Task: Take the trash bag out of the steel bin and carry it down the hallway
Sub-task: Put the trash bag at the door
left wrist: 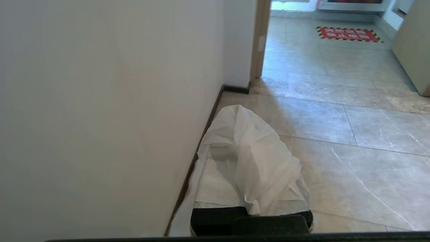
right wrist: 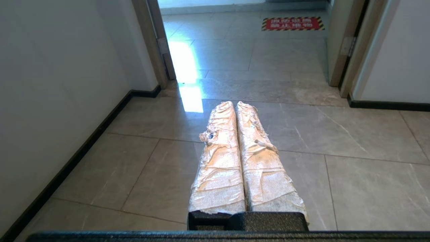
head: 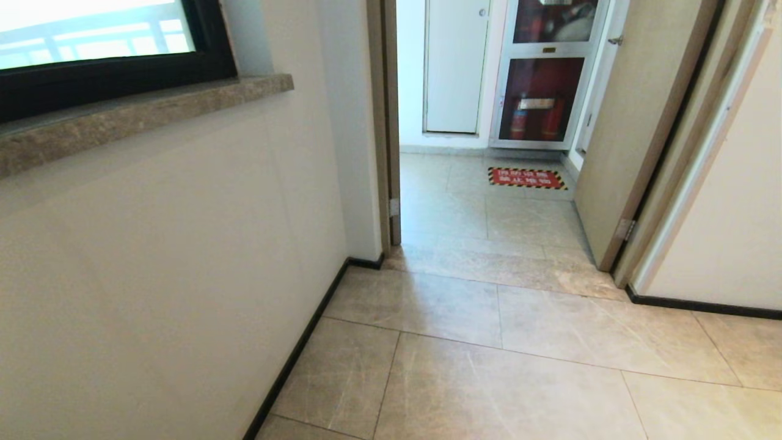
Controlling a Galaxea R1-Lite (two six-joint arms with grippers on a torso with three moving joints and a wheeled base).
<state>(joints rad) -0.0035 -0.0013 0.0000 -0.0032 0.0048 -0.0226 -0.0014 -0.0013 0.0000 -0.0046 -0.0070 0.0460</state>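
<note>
Trash bag (left wrist: pixel 255 158), thin white plastic, shows only in the left wrist view, where it is draped over and bunched between the taped fingers of the left gripper (left wrist: pixel 235 148); those fingers are pressed together on the plastic, so the bag is held there, low beside the cream wall (left wrist: pixel 100 101) and its black skirting. How much of the bag hangs below cannot be told, and no rubbish shows through it. No steel bin is in any view, so the removal looks done and the step in hand is judged to be the carry down the hallway (head: pixel 489 366).

Right gripper (right wrist: pixel 237 107) points ahead over the glossy tiles, its two wrapped fingers closed flat against each other with nothing between them. Neither arm appears in the head view.

Ahead, the head view shows the window (head: pixel 91 36) and its brown stone sill (head: pixel 140 110) on the left wall, then an open doorway (head: pixel 489 201) at the far end of the tiled floor, with a red striped floor sign (head: pixel 526 178) and a fire cabinet (head: pixel 540 79) beyond it. The open door leaf (head: pixel 635 122) stands at the right side of the gap.

Next move, by my reading, calls for driving the base forward while keeping the left grip firm, and steering a little away from the left wall so the bag does not drag along the skirting or catch on the door frame
</note>
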